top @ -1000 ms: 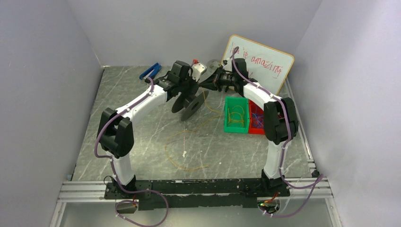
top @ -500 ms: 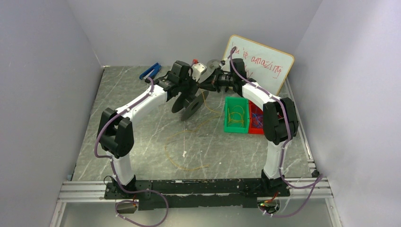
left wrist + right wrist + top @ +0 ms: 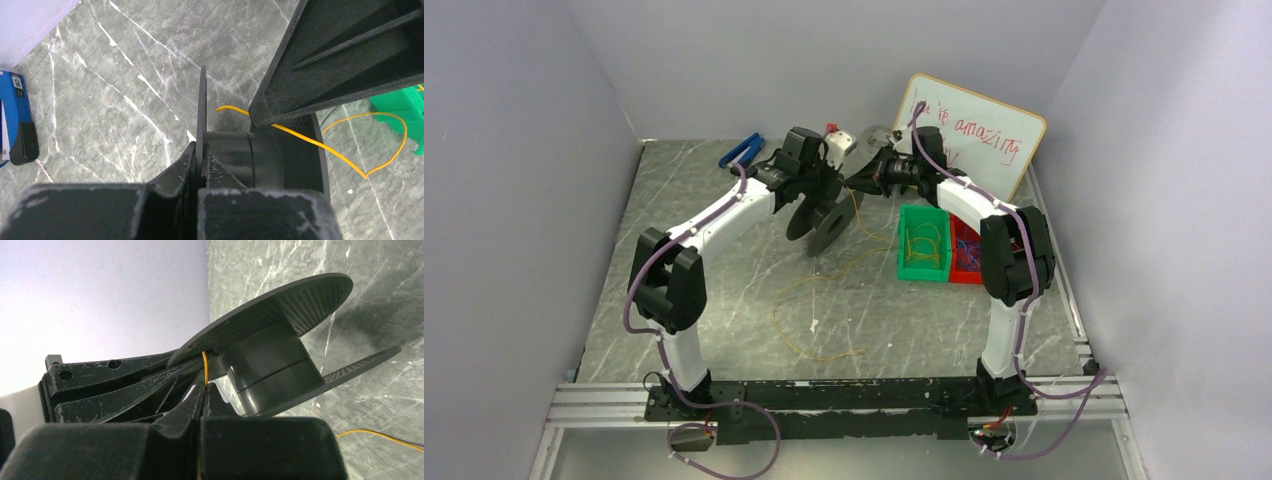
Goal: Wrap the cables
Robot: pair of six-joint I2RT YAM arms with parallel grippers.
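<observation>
Along the near edge, an aluminium rail (image 3: 844, 398) carries both arm bases. Just beyond it the cable (image 3: 829, 357) lies in a loose yellow loop on the grey marbled surface (image 3: 729, 277), with bare stone open on its left as far as the left wall. Farther in on the right, a green bin (image 3: 924, 268) of yellowish wire and a red bin (image 3: 967, 272) of blue-purple wires stand side by side, close to the right arm.

Past mid-surface the left fingers (image 3: 172, 172) are clamped on one flange of a tilted black spool (image 3: 824, 218). The right fingers (image 3: 185, 410) are pinched shut on the cable right at the spool's other flange, and the strand trails down from there.

A blue tool (image 3: 741, 150) lies near the back left corner, its label too small to read. Against the back wall leans a whiteboard (image 3: 994, 150); in its red handwriting, "amazing" can be read.
</observation>
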